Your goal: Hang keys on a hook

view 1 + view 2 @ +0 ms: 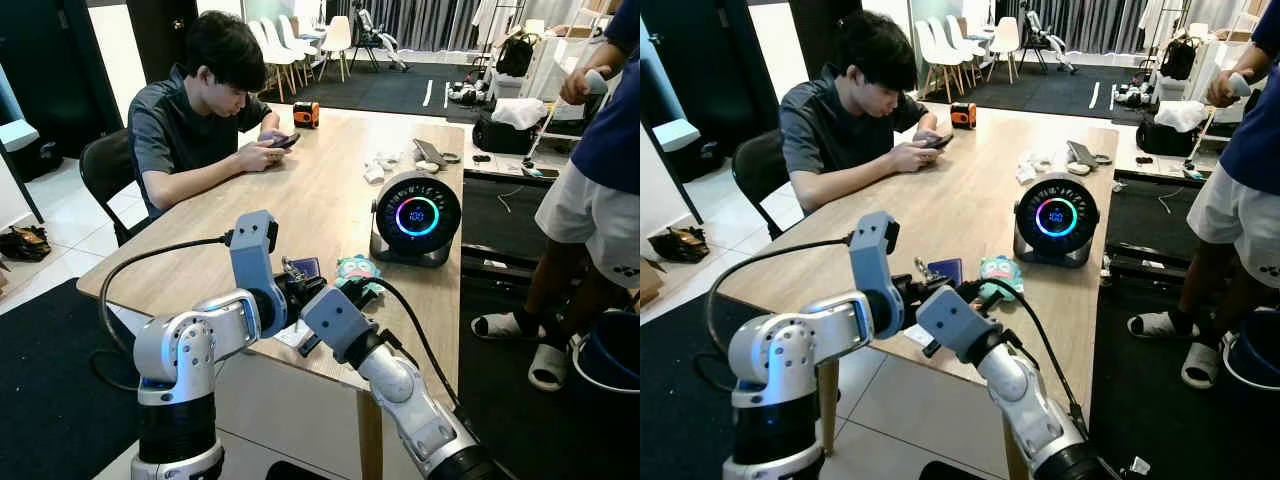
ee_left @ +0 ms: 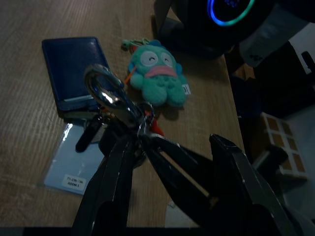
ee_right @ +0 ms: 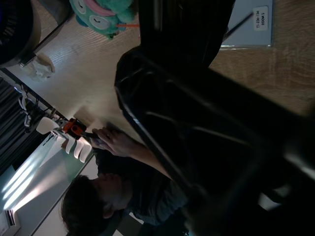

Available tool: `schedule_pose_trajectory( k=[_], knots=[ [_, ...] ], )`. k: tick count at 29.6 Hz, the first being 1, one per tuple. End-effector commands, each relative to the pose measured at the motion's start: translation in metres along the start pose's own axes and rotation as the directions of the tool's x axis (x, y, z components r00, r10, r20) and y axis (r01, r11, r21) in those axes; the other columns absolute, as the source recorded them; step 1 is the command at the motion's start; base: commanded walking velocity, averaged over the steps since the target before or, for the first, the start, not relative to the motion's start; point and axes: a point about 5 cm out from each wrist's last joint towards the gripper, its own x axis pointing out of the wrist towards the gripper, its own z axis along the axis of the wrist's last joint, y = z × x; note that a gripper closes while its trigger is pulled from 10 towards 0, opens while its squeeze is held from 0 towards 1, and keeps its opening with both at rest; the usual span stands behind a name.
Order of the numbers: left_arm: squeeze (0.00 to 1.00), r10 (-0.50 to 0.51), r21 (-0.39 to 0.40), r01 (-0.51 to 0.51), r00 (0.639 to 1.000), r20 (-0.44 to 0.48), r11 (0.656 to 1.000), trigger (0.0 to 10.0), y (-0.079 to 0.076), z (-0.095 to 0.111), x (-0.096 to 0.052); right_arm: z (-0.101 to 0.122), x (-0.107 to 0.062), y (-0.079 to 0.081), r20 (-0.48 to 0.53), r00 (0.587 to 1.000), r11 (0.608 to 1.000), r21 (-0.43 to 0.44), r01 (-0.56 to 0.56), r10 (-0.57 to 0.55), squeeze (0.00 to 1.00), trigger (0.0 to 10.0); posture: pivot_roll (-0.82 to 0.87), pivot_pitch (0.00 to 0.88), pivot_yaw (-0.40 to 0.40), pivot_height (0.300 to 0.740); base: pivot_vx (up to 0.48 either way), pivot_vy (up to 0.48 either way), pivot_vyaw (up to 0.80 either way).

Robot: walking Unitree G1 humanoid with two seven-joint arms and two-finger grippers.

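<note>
Right at the near edge of the worktop (image 1: 330, 200) the two arms meet over a small heap of things, and this looks like the very start of the job: the keys (image 2: 120, 110) have been taken up, but I can see no hook anywhere, so the hanging itself is all still to do. The left gripper (image 2: 147, 162) has its fingers clenched on the bunch, gripping it near the ring so that the one silver carabiner clip (image 2: 101, 88) sticks up past the fingertips, just above the wood. The right gripper (image 1: 345, 290) crowds in beside it, its wrist view dark with black parts, and I cannot tell whether its fingers are parted or closed. Under and just beyond the keys lie one dark blue card holder (image 2: 74, 71), one clear sleeve with a white label (image 2: 74, 169), and one teal plush toy (image 2: 157, 76) with a pink mouth, which lies close to the bunch; whether it is tied on I can't make out. Just beyond that stands one round black gadget (image 1: 417, 217) with a glowing ring of colour. Farther up the worktop there is a scatter of small pale things, one orange and black object (image 1: 306, 114), and one person seated (image 1: 200, 120) bent over a phone. A second person stands (image 1: 600, 180) off to the robot's right, and several white chairs (image 1: 290, 45) wait at the far end of the room.
</note>
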Motion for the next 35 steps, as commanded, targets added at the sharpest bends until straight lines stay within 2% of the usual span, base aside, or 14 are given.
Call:
schedule_pose_trajectory(
  k=[1,9,15,16,17,21,22,23,25,26,27,28,29,35],
  knots=[
    [0.0,0.039,-0.028,-0.039,0.999,-0.022,0.999,10.0,0.002,-0.002,0.005,0.012,0.002,0.003,0.061,0.998,1.0,0.006,-0.005,0.005,0.0,10.0,0.08,0.108,0.032,0.74,0.0,0.0,0.0],
    [0.0,0.031,-0.065,-0.029,0.999,0.023,0.997,10.0,0.0,0.01,0.004,0.003,-0.006,0.014,0.026,0.999,0.999,0.039,-0.025,0.024,0.0,10.0,0.09,0.11,0.031,0.74,0.0,0.0,0.0],
    [0.0,0.053,-0.049,-0.054,0.999,-0.01,0.997,10.0,0.003,-0.002,0.006,0.007,-0.004,0.015,0.036,0.999,0.999,0.047,-0.019,0.017,0.0,10.0,0.08,0.113,0.034,0.74,0.0,0.0,0.0],
    [0.0,0.054,-0.05,-0.055,0.998,-0.013,0.997,9.4,0.003,-0.003,0.006,0.007,-0.004,0.015,0.038,0.999,0.999,0.047,-0.017,0.015,0.0,10.0,0.08,0.114,0.034,0.74,0.0,0.0,0.0],
    [0.0,0.058,-0.035,-0.059,0.998,-0.013,0.998,8.2,0.003,-0.003,0.005,0.008,-0.003,0.013,0.04,0.999,0.999,0.046,-0.013,0.011,0.0,10.0,0.08,0.114,0.034,0.74,0.0,0.0,0.0],
    [0.0,0.067,-0.019,-0.067,0.998,-0.014,0.998,7.8,0.004,-0.003,0.005,0.008,-0.003,0.011,0.043,0.999,0.999,0.043,-0.01,0.008,0.0,10.0,0.08,0.114,0.032,0.74,0.0,0.0,0.0],
    [0.0,0.073,-0.017,-0.073,0.997,-0.016,0.997,7.0,0.005,-0.004,0.005,0.009,-0.002,0.01,0.048,0.999,0.999,0.034,-0.01,0.008,0.0,10.0,0.08,0.114,0.032,0.74,0.0,0.0,0.0],
    [0.0,0.073,-0.017,-0.073,0.997,-0.016,0.997,7.0,0.005,-0.004,0.005,0.009,-0.002,0.01,0.048,0.999,0.999,0.034,-0.01,0.008,0.0,10.0,0.08,0.114,0.032,0.74,0.0,0.0,0.0],
    [0.0,0.092,-0.004,-0.092,0.996,-0.015,0.996,4.0,0.007,-0.004,0.005,0.013,-0.001,0.008,0.062,0.998,1.0,0.025,-0.01,0.008,0.0,10.0,0.08,0.113,0.03,0.74,0.0,0.0,0.0],
    [0.0,0.092,-0.004,-0.092,0.996,-0.015,0.996,4.0,0.007,-0.004,0.005,0.013,-0.001,0.008,0.062,0.998,1.0,0.025,-0.01,0.008,0.0,10.0,0.08,0.113,0.03,0.74,0.0,0.0,0.0],
    [0.0,0.101,0.007,-0.101,0.995,-0.01,0.995,1.2,0.008,-0.004,0.005,0.014,0.0,0.008,0.067,0.998,1.0,0.024,-0.009,0.007,0.0,10.0,0.08,0.114,0.03,0.74,0.0,0.0,0.0],
    [0.0,0.101,0.007,-0.101,0.995,-0.01,0.995,1.2,0.008,-0.004,0.005,0.014,0.0,0.008,0.067,0.998,1.0,0.024,-0.009,0.007,0.0,10.0,0.08,0.114,0.03,0.74,0.0,0.0,0.0],
    [0.0,0.107,0.016,-0.107,0.994,-0.006,0.994,0.0,0.008,-0.004,0.005,0.015,0.0,0.007,0.07,0.998,1.0,0.024,-0.008,0.006,0.0,10.0,0.08,0.114,0.03,0.74,0.0,0.0,0.0],
    [0.0,0.127,0.045,-0.127,0.992,0.008,0.991,0.0,0.009,-0.002,0.005,0.016,0.0,0.007,0.072,0.997,1.0,0.026,-0.006,0.004,0.0,10.0,0.08,0.114,0.03,0.74,0.0,0.0,0.0]
  ],
)
